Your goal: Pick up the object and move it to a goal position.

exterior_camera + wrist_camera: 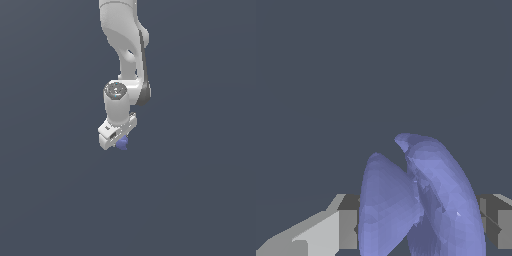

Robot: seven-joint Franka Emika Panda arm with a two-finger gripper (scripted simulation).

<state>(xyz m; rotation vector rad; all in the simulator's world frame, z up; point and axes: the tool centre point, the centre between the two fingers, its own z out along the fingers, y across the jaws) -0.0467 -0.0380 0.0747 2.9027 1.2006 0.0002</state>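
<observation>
Evidently the carry step is in hand: the gripper (120, 141) has its jaws closed on the object (122, 144), which peeks out at its 5 o'clock side, so next comes steady travel to the unseen goal.

White arm down, gripper (121, 141) clamped around a lump

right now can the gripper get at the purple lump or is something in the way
Yes. The purple lump sits between the fingers of the gripper in the wrist view, filling the gap, and nothing stands between them. The fingers press on it.
</observation>
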